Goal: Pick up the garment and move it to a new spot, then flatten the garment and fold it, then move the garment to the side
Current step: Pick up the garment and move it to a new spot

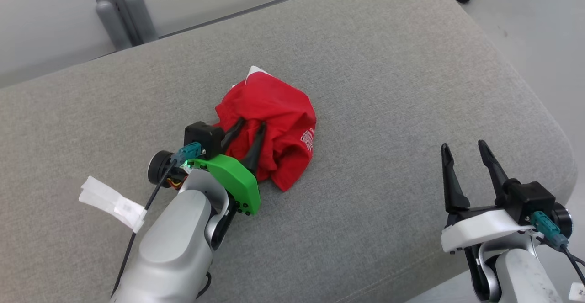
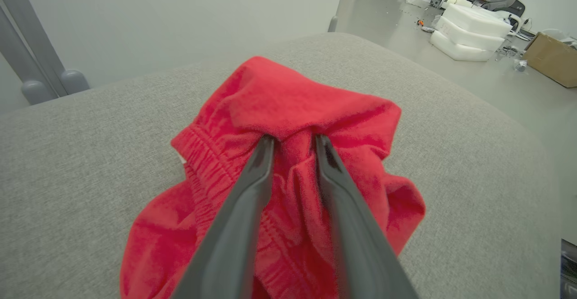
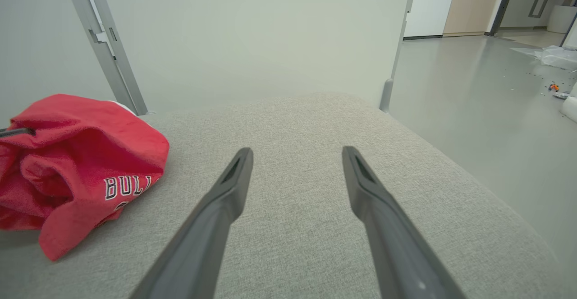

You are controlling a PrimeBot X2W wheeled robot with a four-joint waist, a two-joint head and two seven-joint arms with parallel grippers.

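Garment (image 1: 279, 106) crumpled mid-cushion (image 1: 388, 88), left tool (image 1: 252, 123) part-open astride a fold, right tool (image 1: 463, 145) wide open and empty; risk: fold snags fingertips, heap drags along on pull-back.

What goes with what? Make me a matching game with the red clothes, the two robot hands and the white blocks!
1 garment
2 left gripper
3 right gripper
4 foam blocks

a white, on the floor
b wide open, apart from the cloth
c red, crumpled on the grey cushion
d fingertips in the red cloth

Pairs: 1-c, 2-d, 3-b, 4-a
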